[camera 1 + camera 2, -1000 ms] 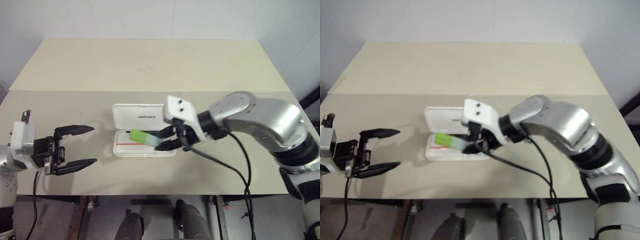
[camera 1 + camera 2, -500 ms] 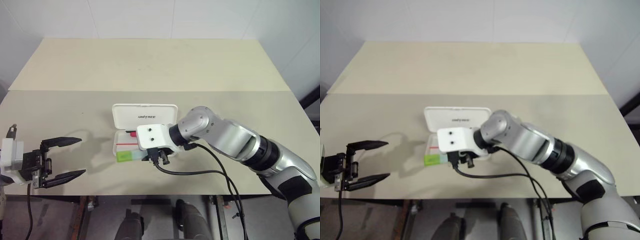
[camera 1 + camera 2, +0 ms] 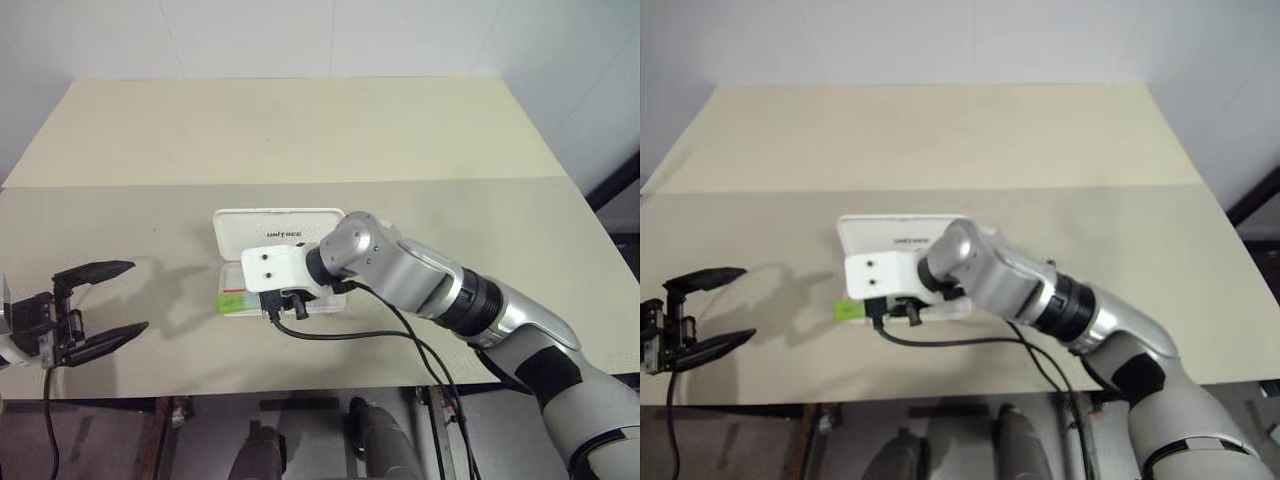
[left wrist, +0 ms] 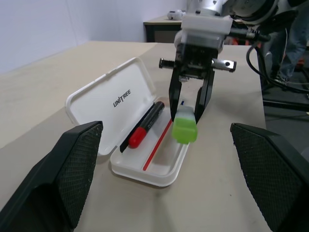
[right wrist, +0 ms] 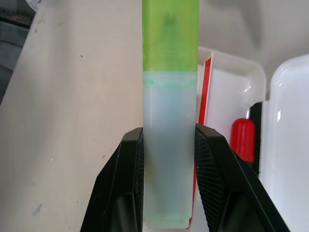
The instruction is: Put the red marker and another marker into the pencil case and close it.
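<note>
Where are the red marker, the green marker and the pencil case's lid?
red marker (image 4: 137,137): left wrist view, on its red end.
green marker (image 5: 169,159): right wrist view, on its pale barrel.
pencil case lid (image 4: 108,101): left wrist view, inner face by the lettering.

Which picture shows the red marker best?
The left wrist view: the red marker lies whole in the open pencil case. The right wrist view catches its red end; in the head views the arm mostly covers it.
</note>
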{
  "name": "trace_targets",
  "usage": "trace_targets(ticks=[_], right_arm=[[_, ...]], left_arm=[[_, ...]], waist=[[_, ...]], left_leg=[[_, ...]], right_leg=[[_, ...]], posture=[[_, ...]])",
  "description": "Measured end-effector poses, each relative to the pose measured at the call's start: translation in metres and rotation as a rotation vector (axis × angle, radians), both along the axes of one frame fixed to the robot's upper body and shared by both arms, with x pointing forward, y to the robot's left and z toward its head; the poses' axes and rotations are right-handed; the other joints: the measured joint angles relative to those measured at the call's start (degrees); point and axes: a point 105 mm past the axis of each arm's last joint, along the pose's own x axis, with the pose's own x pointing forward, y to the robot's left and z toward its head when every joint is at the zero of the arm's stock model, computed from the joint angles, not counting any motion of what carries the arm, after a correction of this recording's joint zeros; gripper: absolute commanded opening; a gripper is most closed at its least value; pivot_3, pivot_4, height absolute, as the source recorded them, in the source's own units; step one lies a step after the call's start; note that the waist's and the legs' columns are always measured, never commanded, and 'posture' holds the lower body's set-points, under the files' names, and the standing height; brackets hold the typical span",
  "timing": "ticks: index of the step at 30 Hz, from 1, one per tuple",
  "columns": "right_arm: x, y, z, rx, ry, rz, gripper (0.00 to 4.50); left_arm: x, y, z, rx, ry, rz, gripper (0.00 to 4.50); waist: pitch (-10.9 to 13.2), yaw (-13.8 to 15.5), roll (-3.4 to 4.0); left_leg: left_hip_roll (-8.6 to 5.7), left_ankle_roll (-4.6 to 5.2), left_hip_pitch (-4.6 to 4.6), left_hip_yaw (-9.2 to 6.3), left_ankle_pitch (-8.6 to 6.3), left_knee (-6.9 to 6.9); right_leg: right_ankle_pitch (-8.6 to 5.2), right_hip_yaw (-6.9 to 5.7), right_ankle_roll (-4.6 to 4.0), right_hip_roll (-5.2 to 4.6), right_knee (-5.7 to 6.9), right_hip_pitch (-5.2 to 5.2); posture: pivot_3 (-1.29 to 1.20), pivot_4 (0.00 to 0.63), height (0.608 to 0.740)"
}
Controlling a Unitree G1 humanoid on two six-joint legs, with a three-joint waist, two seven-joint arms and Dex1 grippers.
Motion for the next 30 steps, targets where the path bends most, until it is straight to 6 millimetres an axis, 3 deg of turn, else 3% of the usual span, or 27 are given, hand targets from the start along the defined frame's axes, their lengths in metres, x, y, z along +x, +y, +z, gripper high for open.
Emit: trace_targets(ticks=[8, 21, 30], right_arm=[[0.007, 0.017, 0.000, -0.017, 0.009, -0.075, 1.10], [0.010, 0.017, -0.005, -0.051, 0.005, -0.095, 1.10], [0.005, 0.016, -0.007, -0.074, 0.031, -0.092, 4.26]], left_arm=[[0.000, -0.001, 0.000, 0.001, 0.001, -0.005, 4.50], [-0.003, -0.007, 0.000, 0.016, -0.007, -0.026, 4.50], [-0.003, -0.008, -0.001, 0.008, -0.008, -0.025, 4.50]], waist=[[0.0, -0.1, 0.00], [0.0, -0.3, -0.03], [0.0, -0.3, -0.04]], left_leg=[[0.00, -0.04, 0.00, 0.01, 0.00, -0.01], [0.00, -0.06, 0.00, 0.04, -0.01, -0.01], [0.00, -0.07, 0.00, 0.04, -0.01, 0.01]], right_leg=[[0.00, -0.01, 0.00, 0.00, 0.03, -0.04], [0.00, -0.06, -0.01, -0.03, 0.05, -0.06], [0.00, -0.06, -0.01, -0.03, 0.06, -0.06]], posture=[[0.00, 0.150, 0.740], [0.00, 0.150, 0.740], [0.00, 0.150, 0.740]])
